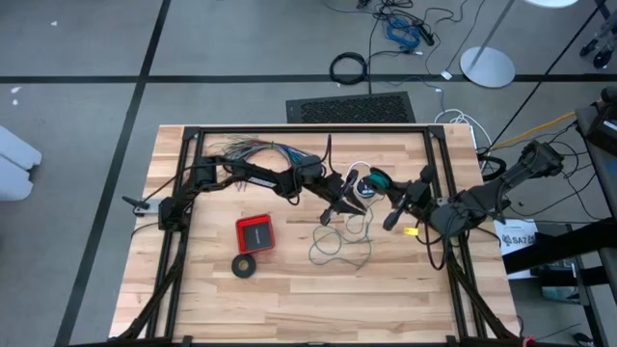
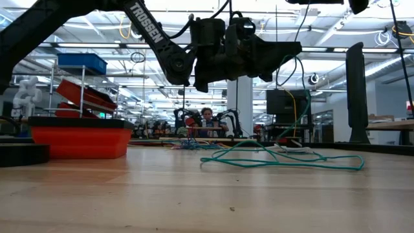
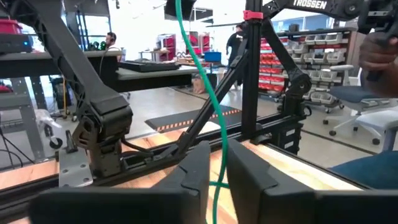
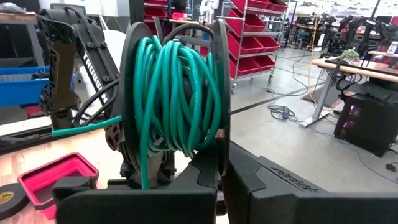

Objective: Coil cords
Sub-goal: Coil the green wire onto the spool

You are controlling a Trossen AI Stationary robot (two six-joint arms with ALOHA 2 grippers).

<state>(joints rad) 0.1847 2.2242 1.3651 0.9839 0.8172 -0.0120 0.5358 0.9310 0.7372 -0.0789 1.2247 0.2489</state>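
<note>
The teal-green cord is partly wound as a coil (image 4: 177,93) on a black spool (image 1: 366,183), which my right gripper (image 4: 224,177) is shut on above the table's middle. A strand (image 4: 87,127) leaves the coil toward my left gripper (image 3: 217,180), which is closing around the cord (image 3: 214,106) just left of the spool. The rest of the cord lies in a loose tangle (image 1: 342,241) on the table below both grippers. A thin white cord (image 1: 359,166) lies by the spool. My left gripper has the teal cord (image 3: 216,186) running between its two fingers, which lie across it and point level toward the table's right. From the fingers the cord rises straight toward the spool, and in the low view another stretch (image 2: 299,110) hangs down to the tangle. My right gripper pinches the rim of one black spool flange (image 4: 219,140) between its two fingers, coming level from the table's right. The spool is held clear of the table with its flanges on edge and the teal coil between them.
A red tray (image 1: 254,232) and a black tape ring (image 1: 244,266) lie left of the tangle. A fanned bundle of many-coloured wires (image 1: 260,149) lies at the far left of the table. The black frame (image 1: 443,164) borders the table.
</note>
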